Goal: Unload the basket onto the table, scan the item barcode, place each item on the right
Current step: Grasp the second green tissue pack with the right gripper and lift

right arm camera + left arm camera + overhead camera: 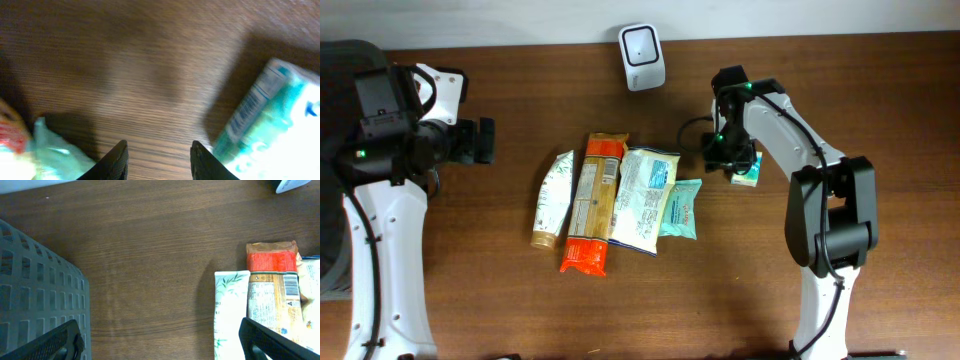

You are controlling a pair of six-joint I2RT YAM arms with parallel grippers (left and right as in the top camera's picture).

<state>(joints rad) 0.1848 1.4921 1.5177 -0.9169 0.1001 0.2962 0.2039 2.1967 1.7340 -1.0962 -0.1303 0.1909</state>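
A white barcode scanner (642, 56) stands at the table's far edge; one corner of it shows as a white scanner (292, 184) in the left wrist view. A small teal and white pack (748, 172) lies on the wood right of the row of items. My right gripper (722, 150) hovers just left of it, open, with only bare wood between its fingers (159, 147). In the right wrist view the blurred pack (272, 127) sits just outside the right finger. My left gripper (480, 140) is wide open over bare table at the far left (160, 342).
In mid-table lie a white tube (552, 198), an orange and red packet (592, 205), a white and blue bag (642, 198) and a teal pouch (682, 208). A grey slotted basket (35, 290) stands at the left edge, beside the left arm.
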